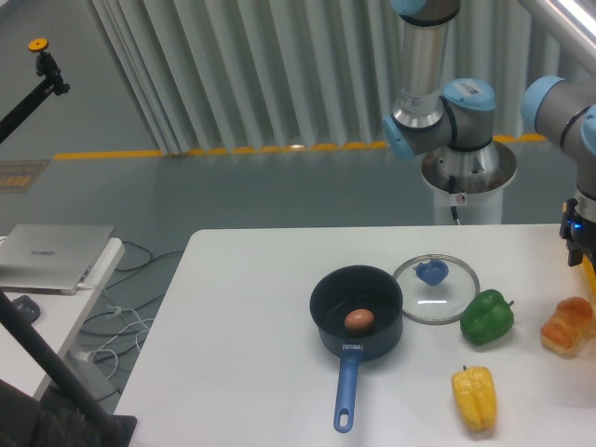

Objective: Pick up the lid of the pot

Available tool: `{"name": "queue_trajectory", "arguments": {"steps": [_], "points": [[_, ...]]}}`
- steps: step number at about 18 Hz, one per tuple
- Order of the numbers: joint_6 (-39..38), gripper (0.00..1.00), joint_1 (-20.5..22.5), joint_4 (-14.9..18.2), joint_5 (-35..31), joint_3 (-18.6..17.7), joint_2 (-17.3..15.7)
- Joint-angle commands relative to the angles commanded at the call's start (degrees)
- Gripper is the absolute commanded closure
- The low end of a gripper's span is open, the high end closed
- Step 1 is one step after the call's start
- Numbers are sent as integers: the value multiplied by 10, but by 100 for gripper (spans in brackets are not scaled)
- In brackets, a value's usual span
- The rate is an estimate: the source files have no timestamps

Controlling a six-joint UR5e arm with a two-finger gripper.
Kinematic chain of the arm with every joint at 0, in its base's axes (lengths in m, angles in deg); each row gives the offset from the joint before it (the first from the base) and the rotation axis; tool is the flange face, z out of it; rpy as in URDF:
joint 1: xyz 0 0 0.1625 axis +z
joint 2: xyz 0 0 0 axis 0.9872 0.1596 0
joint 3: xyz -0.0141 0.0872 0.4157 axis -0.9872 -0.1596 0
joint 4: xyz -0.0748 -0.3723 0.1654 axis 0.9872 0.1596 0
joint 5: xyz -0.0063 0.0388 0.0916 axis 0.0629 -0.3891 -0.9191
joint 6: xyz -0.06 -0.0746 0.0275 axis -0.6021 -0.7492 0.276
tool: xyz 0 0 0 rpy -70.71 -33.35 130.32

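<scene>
Camera view, end effector (opening unclear)

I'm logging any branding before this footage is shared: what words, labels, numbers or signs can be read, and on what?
"HUAWEI", on the lid of the closed laptop.
Faint marks on the arm's blue joint cap: too small to read.

Pale pleated curtain hangs behind the white counter, an orange strip along its base. On the grey floor, cables tangle beside a white side desk holding a silver laptop. Soft light glosses the counter.
</scene>
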Motion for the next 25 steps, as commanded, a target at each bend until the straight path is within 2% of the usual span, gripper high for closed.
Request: {"name": "queue_trajectory", "arguments": {"steps": [13,16,25], "points": [[-3,0,12,1,-2,-2,-3],[-13,0,6,-3,-4,-16,-31],[-197,0,-16,3,22,-21,-64]]}}
